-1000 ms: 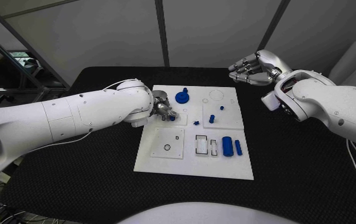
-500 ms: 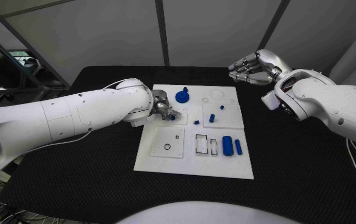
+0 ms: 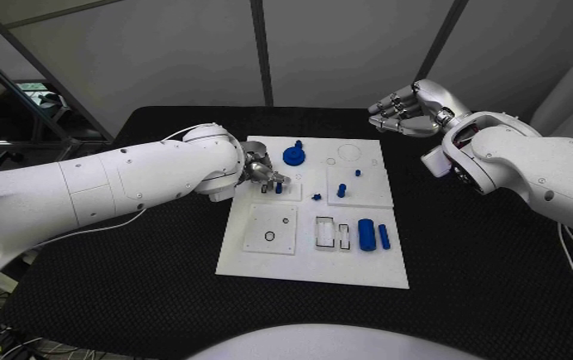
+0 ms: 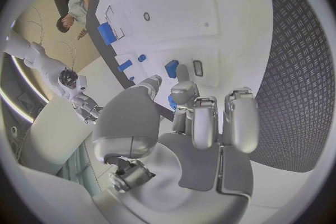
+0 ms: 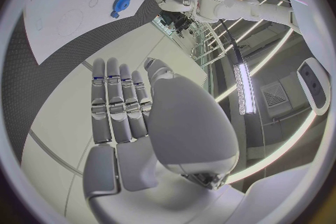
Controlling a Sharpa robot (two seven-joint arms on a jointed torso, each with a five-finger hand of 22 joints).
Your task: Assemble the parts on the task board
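Observation:
The white task board (image 3: 310,265) lies in the middle of the black table. My left hand (image 3: 262,175) hovers over the board's left rear area and is closed on nothing; the left wrist view shows a small blue part (image 4: 172,102) standing on the board just beneath the fingertips of that hand (image 4: 199,123). A blue gear-like part (image 3: 294,158) stands just behind it. Small blue pegs (image 3: 342,189) sit mid-board. My right hand (image 3: 406,110) hangs above the table's back right, off the board, fingers curled in on nothing.
A thick blue cylinder (image 3: 365,234) and a thinner blue bar (image 3: 383,236) lie at the board's right front, beside two rectangular slots (image 3: 324,232). A ring-shaped hole (image 3: 270,236) sits on the left front panel. Black table surface (image 3: 478,261) surrounds the board.
My left hand has moved only slightly, with nothing in it. The right hand has stayed where it was.

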